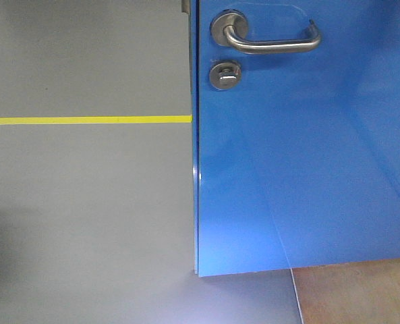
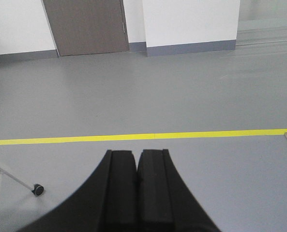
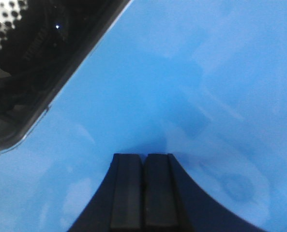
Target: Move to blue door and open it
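Observation:
The blue door (image 1: pixel 301 169) fills the right of the front view, a glossy bright-blue panel. Its silver lever handle (image 1: pixel 270 42) sits at the top, with a round thumb-turn lock (image 1: pixel 225 74) just below. The door's left edge (image 1: pixel 195 135) stands against grey floor. My right gripper (image 3: pixel 143 155) is shut, its black fingertips close against the blue door (image 3: pixel 182 72) surface; nothing is between them. My left gripper (image 2: pixel 136 152) is shut and empty, pointing over open grey floor away from the door. Neither gripper shows in the front view.
A yellow floor line (image 1: pixel 85 120) crosses the grey floor; the same yellow floor line (image 2: pixel 143 137) shows ahead of the left gripper. A wheeled metal stand (image 2: pixel 17 181) is at left, a brown door (image 2: pixel 85 26) in the far wall. A dark glass pane (image 3: pixel 32 63) is set in the door.

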